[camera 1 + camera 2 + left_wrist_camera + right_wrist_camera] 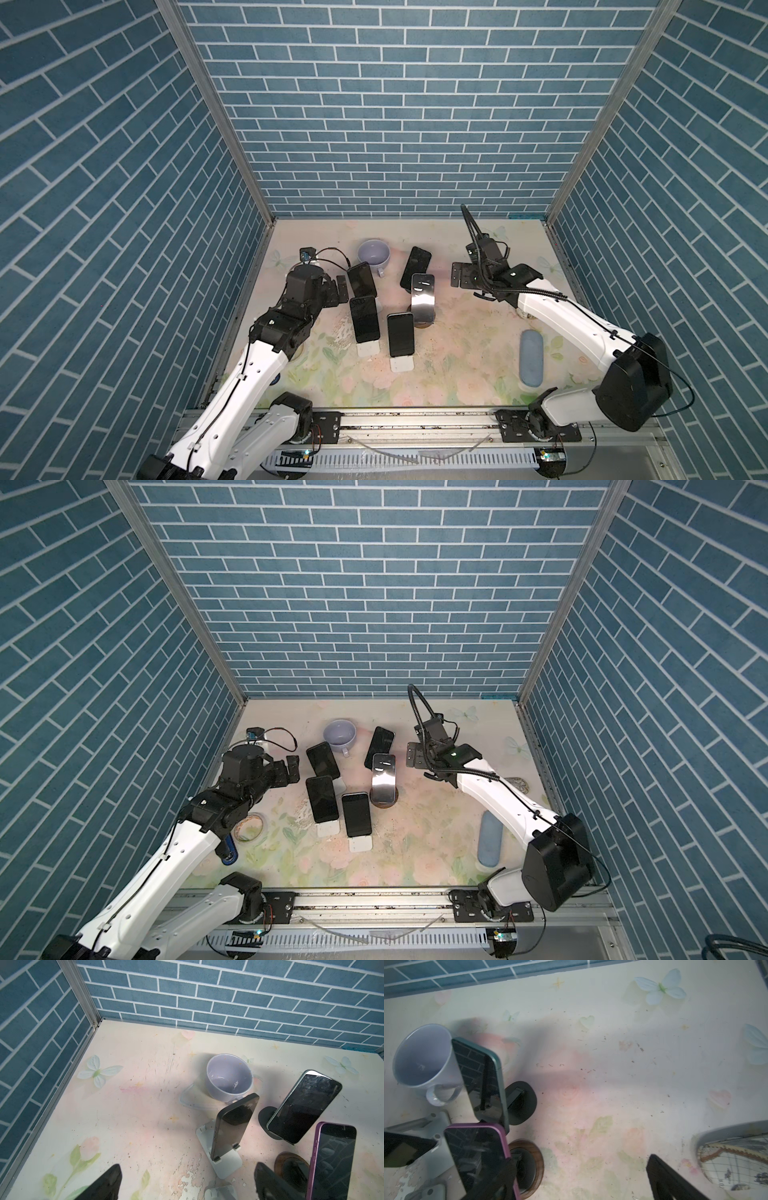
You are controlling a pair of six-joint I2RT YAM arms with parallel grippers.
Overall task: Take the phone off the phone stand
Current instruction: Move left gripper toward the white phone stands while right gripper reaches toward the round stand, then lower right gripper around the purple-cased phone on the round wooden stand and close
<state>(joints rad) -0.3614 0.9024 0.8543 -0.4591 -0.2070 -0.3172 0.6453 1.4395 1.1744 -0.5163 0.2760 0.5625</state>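
Observation:
Several dark-screened phones lean on stands mid-table. A black phone rests on a white stand right beside my left gripper, which is open and empty. Two more black phones stand nearer the front on white stands. A green-edged phone sits on a black round stand. A purple phone sits on a wooden round stand. My right gripper hangs open and empty just right of the purple phone.
A lavender mug stands behind the phones. A blue oblong case lies front right. A tape roll lies under my left arm, and a map-patterned bowl sits under my right arm. Brick walls enclose three sides.

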